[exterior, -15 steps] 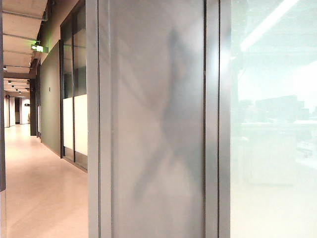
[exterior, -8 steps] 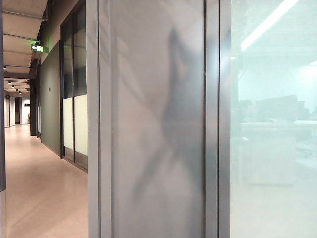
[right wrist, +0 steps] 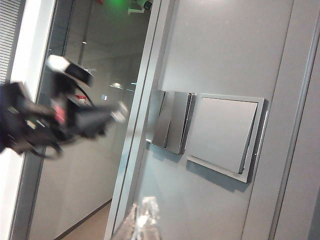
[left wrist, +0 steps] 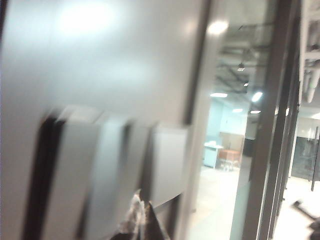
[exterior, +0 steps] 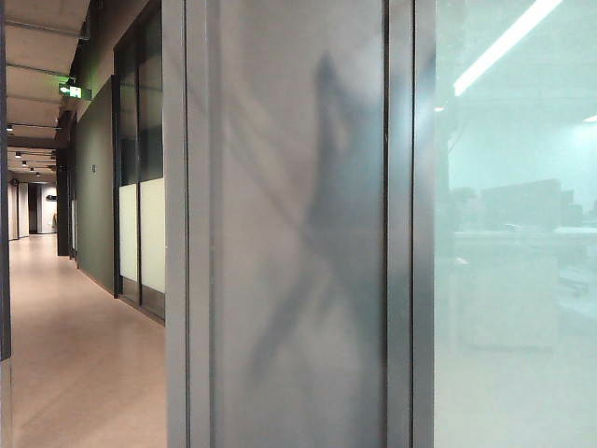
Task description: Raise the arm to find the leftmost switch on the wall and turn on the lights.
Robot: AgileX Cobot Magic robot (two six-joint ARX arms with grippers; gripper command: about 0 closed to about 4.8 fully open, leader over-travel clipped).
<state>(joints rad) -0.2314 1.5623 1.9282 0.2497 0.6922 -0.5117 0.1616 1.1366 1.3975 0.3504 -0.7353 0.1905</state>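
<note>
Both arms raised at the wall switches.
Your left gripper (left wrist: pixel 141 220) sits just beside the blurred switch panel (left wrist: pixel 115 160); the right gripper (right wrist: pixel 142 220) is near it. You cannot tell either grip's state.

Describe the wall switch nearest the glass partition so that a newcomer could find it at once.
Start at the grey wall panel beside the dark glass partition. Two switch plates are mounted side by side on it. The one wanted is the narrow plate at the panel's edge nearest the glass; its neighbour is a wider, square single plate.
</note>
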